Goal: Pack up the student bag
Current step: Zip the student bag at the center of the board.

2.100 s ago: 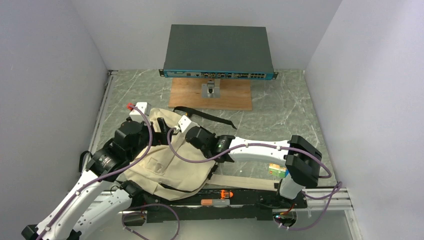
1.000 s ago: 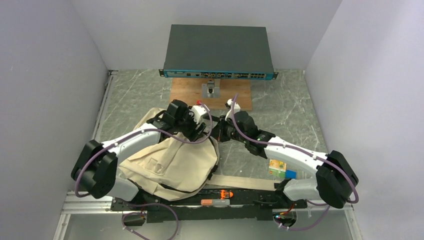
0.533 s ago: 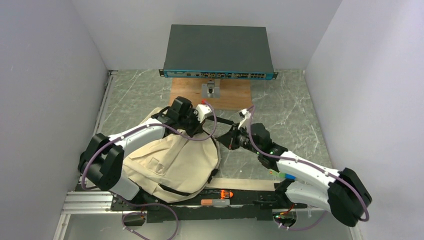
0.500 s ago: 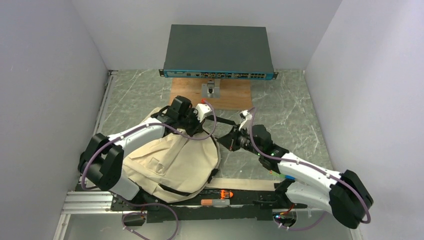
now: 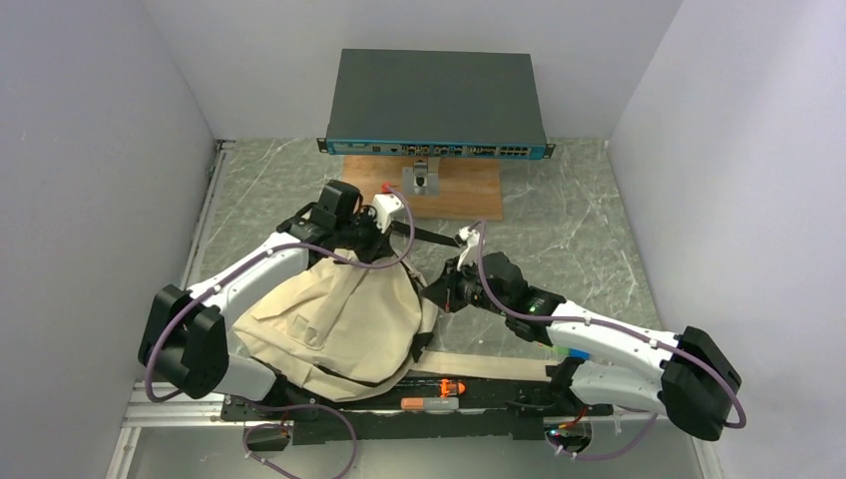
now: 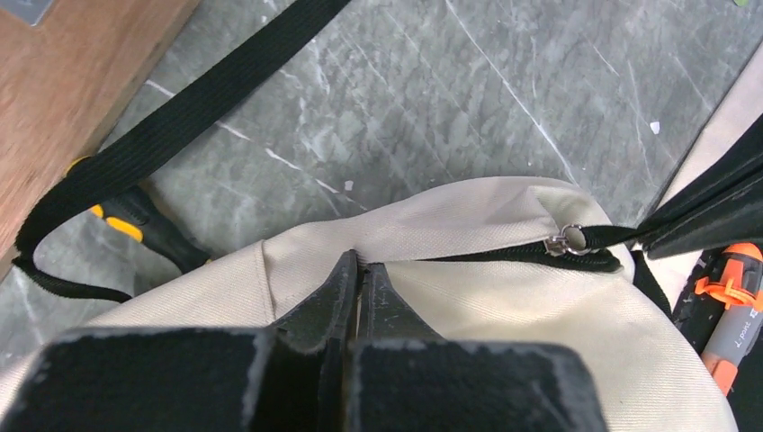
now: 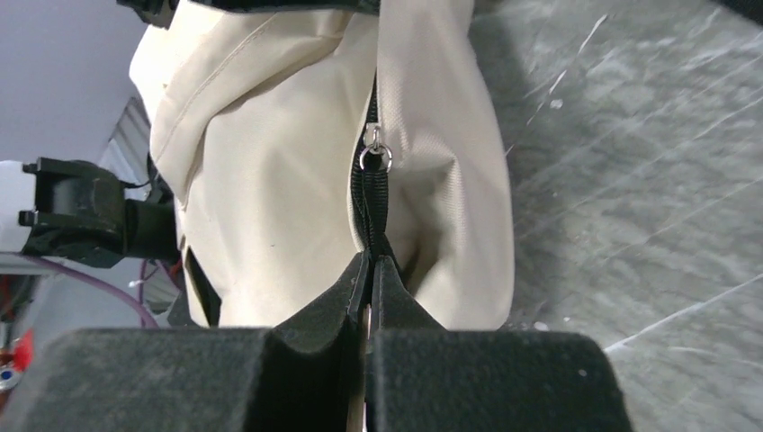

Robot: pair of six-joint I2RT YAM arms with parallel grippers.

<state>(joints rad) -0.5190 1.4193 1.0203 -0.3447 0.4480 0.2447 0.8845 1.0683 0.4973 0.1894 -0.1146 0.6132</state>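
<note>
The student bag (image 5: pixel 329 319), beige canvas with black trim, lies between the arms near the table's front. My left gripper (image 5: pixel 371 251) is shut on a pinch of the bag's fabric (image 6: pixel 504 306) at its far top edge, beside a seam; in the left wrist view the left gripper (image 6: pixel 360 261) shows no gap. My right gripper (image 5: pixel 432 291) is shut on the black zipper pull (image 7: pixel 371 202), which runs up to the metal slider ring (image 7: pixel 375 157). In the right wrist view the right gripper (image 7: pixel 369 261) points at the bag (image 7: pixel 270 180). The slider (image 6: pixel 565 241) sits at the bag's right end.
A grey network switch (image 5: pixel 436 100) stands at the back on a wooden board (image 5: pixel 419 190). A black strap (image 6: pixel 180 126) trails over the marble table toward the board. An orange and black tool (image 5: pixel 439 387) and a beige strap (image 5: pixel 479 364) lie at the front, a small coloured box (image 5: pixel 554 344) by the right arm.
The left gripper went from open to shut on the bag's top fabric and shifted right and down. The right gripper, still shut, drew the zipper pull nearer. The bag's top bunched up.
</note>
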